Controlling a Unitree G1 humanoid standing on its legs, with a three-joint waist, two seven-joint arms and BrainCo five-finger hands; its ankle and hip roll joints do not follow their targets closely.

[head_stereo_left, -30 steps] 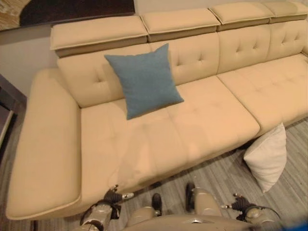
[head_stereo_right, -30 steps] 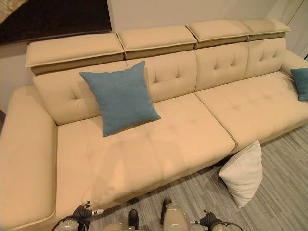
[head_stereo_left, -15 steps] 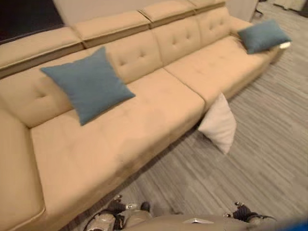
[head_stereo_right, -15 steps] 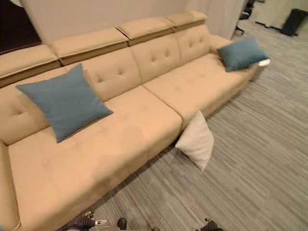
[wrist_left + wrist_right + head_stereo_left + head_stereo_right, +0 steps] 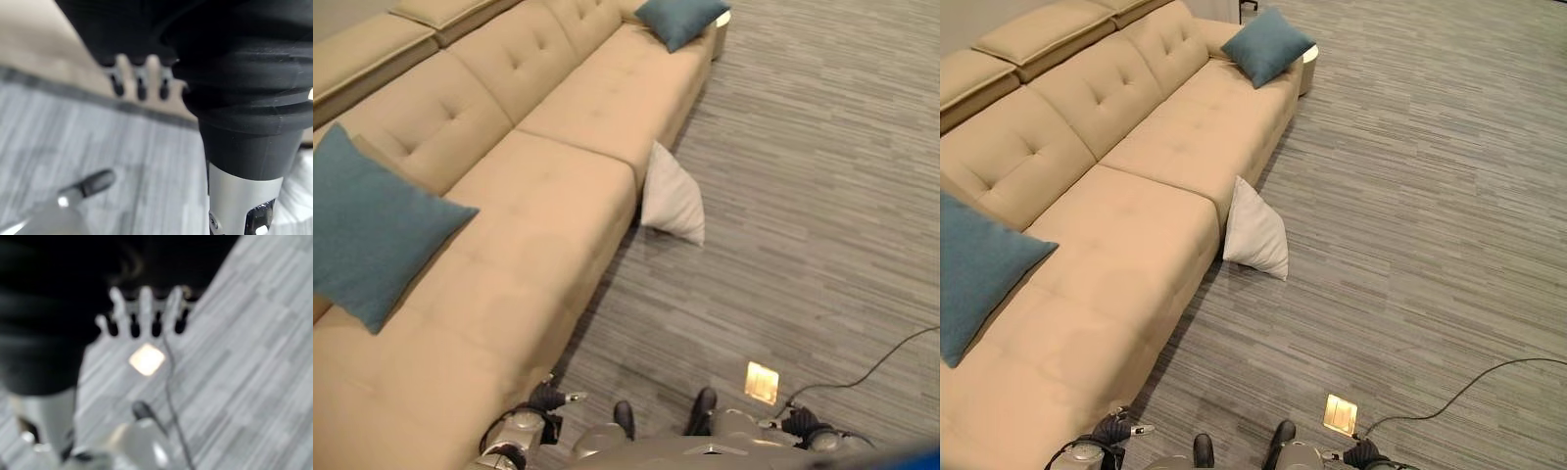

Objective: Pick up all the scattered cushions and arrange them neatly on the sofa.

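A white cushion [image 5: 674, 195] leans on the floor against the front of the beige sofa [image 5: 538, 225]. One blue cushion [image 5: 367, 230] rests against the sofa back at the left. Another blue cushion [image 5: 1267, 44] lies on the sofa's far end. My left hand [image 5: 551, 398] hangs low beside the sofa's front edge, its fingers [image 5: 141, 81] straight and holding nothing. My right hand [image 5: 800, 421] hangs over the floor, its fingers [image 5: 145, 308] spread and empty. Both hands are far from every cushion.
Grey striped carpet floor [image 5: 822, 196] spreads wide to the right of the sofa. A small square metal floor plate [image 5: 762, 382] sits near my right hand. A thin dark cable [image 5: 881, 362] runs across the floor from the right.
The camera has swung to the right: the sofa now sits at the left and more floor shows. The cushions themselves have not moved. Both hands stay hanging low.
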